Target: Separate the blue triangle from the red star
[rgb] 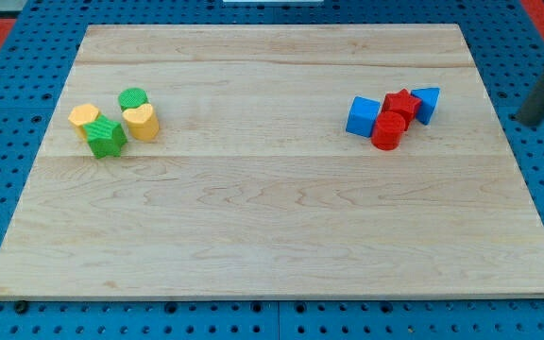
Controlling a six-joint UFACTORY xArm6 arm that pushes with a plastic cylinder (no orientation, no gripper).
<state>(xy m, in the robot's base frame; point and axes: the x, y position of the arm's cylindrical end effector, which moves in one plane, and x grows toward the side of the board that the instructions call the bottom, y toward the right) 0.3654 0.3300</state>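
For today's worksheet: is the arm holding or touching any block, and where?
Nothing is held. My tip sits off the board's right edge, apart from the blue triangle and red star.

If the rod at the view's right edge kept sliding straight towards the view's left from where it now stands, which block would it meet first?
Probably the blue triangle, the rightmost block of the cluster, touching the red star. My tip sits off the board at the view's right; depth is unclear, so it could pass just below.
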